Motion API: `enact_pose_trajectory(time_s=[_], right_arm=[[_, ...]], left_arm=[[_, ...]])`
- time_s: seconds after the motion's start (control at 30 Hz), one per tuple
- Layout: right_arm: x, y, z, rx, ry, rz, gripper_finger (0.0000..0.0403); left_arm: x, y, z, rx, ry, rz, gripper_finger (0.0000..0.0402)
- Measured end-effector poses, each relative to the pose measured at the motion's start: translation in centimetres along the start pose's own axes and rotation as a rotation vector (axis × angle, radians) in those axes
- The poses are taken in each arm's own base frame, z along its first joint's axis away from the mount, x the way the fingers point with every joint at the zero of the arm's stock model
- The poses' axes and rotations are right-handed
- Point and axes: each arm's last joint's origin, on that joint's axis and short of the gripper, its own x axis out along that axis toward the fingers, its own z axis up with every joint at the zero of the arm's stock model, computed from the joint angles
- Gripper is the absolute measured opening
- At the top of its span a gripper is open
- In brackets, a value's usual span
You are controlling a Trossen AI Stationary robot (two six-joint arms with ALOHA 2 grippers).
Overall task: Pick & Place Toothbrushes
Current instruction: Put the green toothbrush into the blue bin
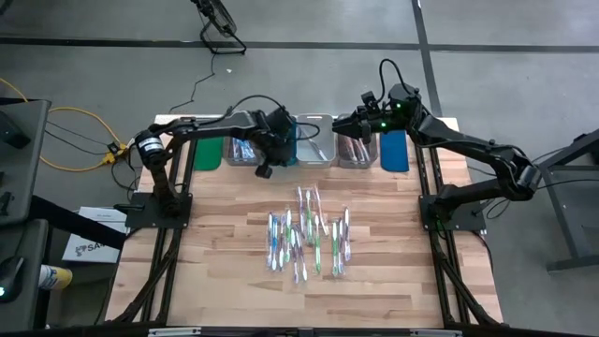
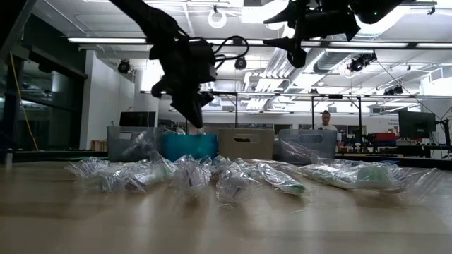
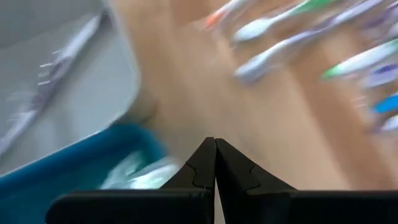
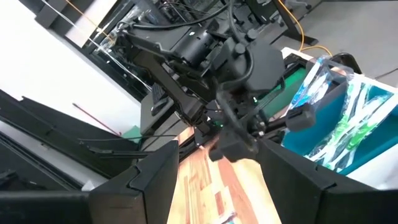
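Several toothbrushes in clear wrappers (image 1: 309, 239) lie in a loose heap on the middle of the wooden table, and show as crinkled wrappers (image 2: 233, 176) in the low view. More wrapped toothbrushes (image 4: 339, 127) rest inside the teal bin (image 1: 284, 150). My left gripper (image 1: 270, 161) (image 2: 192, 113) hovers at the near edge of the teal bin, shut and holding nothing (image 3: 216, 158); the low view shows it above the bin. My right gripper (image 4: 217, 186) is open and raised above the bin row near the clear bin (image 1: 314, 140), fingers toward the left arm.
A row of bins lines the far edge: grey (image 1: 245, 150), teal, clear and another grey (image 1: 356, 150), with a flat green thing and a flat blue (image 1: 394, 150) one at its ends. Bare wood lies around the heap on the left, right and near sides. A person (image 2: 325, 120) stands in the room behind.
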Motion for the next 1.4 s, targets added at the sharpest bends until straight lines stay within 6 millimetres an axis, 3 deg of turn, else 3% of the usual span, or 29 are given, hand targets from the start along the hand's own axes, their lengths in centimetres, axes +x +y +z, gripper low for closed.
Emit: enact_pose_trajectory(time_s=[0.13,0.57,0.9,1.4], right_arm=[[0.0,0.0,0.0,-0.004,0.000,0.000,0.0215],[0.0,0.0,0.0,-0.008,0.000,0.000,0.0215],[0.0,0.0,0.0,-0.009,0.003,0.002,0.0215],[0.0,0.0,0.0,-0.011,0.003,0.003,0.0215]], left_arm=[[0.1,0.1,0.3,0.020,0.071,0.099,0.0001],[-0.1,0.4,0.2,-0.016,0.145,0.167,0.0001],[-2.0,1.0,1.2,-0.039,0.160,0.260,0.0001],[-1.0,1.0,0.3,-0.116,0.229,0.323,0.0001]])
